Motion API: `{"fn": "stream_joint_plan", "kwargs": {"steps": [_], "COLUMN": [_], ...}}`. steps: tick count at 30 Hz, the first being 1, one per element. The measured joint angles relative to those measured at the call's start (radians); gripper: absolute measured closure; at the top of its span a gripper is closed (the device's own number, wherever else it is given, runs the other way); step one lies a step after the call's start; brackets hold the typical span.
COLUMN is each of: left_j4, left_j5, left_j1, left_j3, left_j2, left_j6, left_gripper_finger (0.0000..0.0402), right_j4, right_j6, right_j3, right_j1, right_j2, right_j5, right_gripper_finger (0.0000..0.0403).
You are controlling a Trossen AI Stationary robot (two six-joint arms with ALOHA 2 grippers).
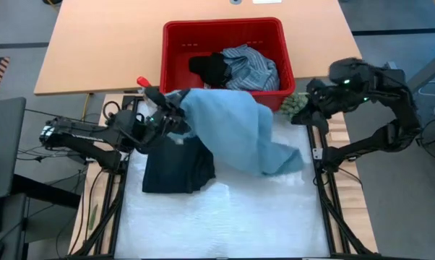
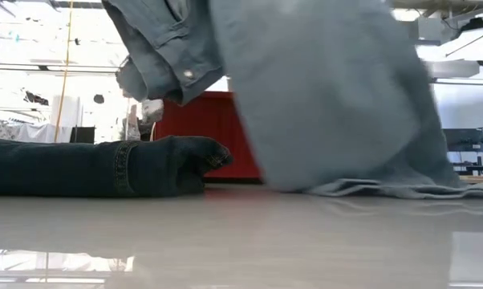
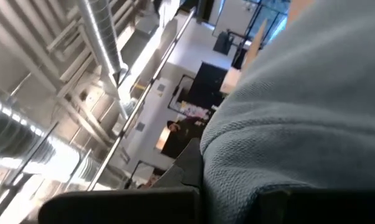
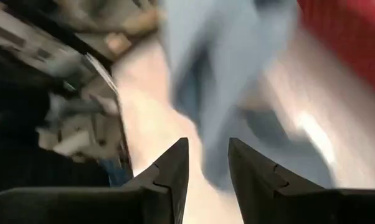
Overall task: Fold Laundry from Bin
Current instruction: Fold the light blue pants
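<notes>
Jeans (image 1: 235, 133) hung in front of the bin (image 1: 175, 68) in your high view, the left gripper (image 1: 175, 115) clenched on their waist, the navy piece (image 1: 178, 166) lying beneath them, striped shirt (image 1: 250, 66) and black piece (image 1: 210, 68) inside the bin. Your low view showed the jeans' hem trailing on the table (image 2: 241, 241). Your left wrist view showed denim beside the ceiling and room. Your right wrist view showed the right gripper (image 4: 207, 165) released, empty, facing the cloth. You were spreading the jeans, I judge; next you needed that free gripper on the far waist corner.
</notes>
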Motion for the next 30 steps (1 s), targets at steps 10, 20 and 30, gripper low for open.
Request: {"fn": "stream_joint_plan", "kwargs": {"steps": [10,20,30], "left_j4": [-0.013,-0.015,-0.015], "left_j5": [-0.043,-0.051,-0.077], "left_j1": [0.037,0.013,-0.01], "left_j3": [0.098,0.162,0.162], "left_j2": [0.007,0.006,0.006], "left_j6": [0.018,0.101,0.117], "left_gripper_finger": [0.0401,0.0401,0.0401], "right_j4": [0.49,0.854,1.748], "right_j6": [-0.457,-0.428,-0.5], "right_j3": [-0.155,-0.748,-1.34], "right_j1": [0.358,0.375,0.206], "right_j2": [0.098,-0.185,-0.267], "right_j5": [0.178,0.443,0.594], "right_gripper_finger": [0.0275,0.0337,0.0387]}}
